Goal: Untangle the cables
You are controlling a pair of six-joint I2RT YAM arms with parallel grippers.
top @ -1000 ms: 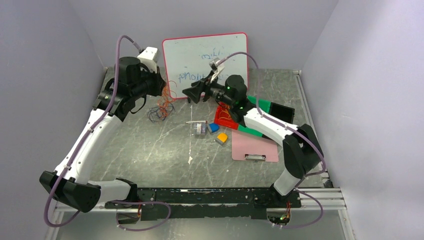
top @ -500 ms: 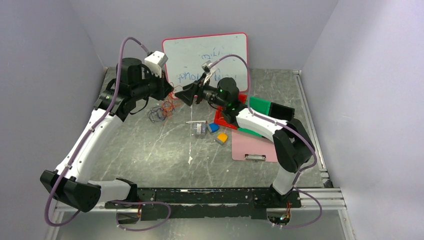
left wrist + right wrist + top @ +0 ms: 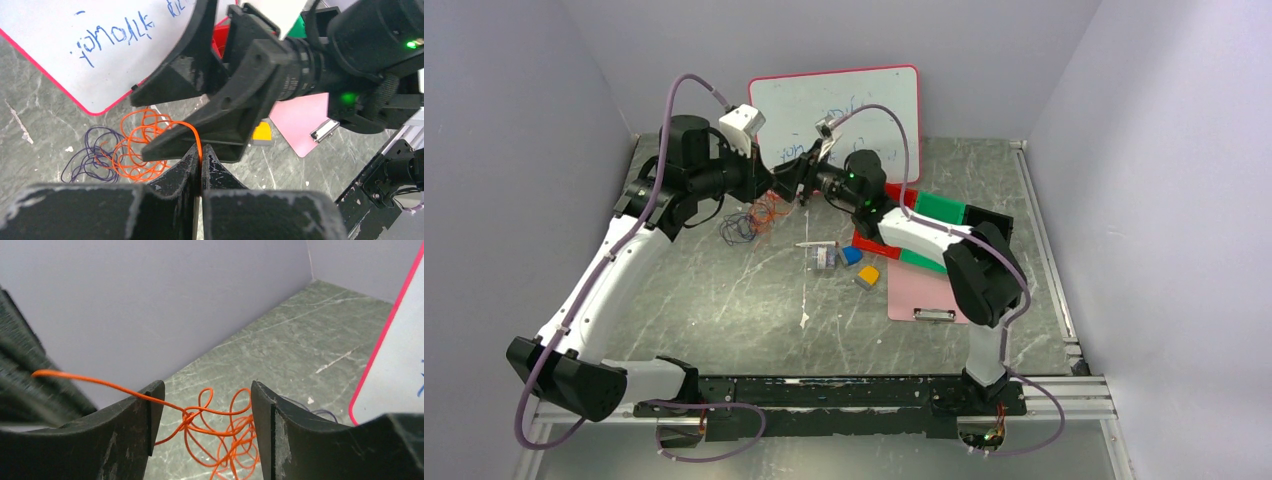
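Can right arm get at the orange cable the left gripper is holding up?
Probably yes: the right gripper is open, the orange cable runs into the gap between its fingers, next to the shut left gripper. Nothing blocks it.

Bright orange cables (image 3: 134,159), dark purple cables (image 3: 84,159), red-rimmed whiteboard (image 3: 864,100) with blue scribbles, pink clipboard (image 3: 929,290), grey veined table (image 3: 724,300).

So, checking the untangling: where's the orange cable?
In the top view, the orange cable is just left of centre, beside the purple cable in front of the whiteboard, one strand pinched in the left gripper.
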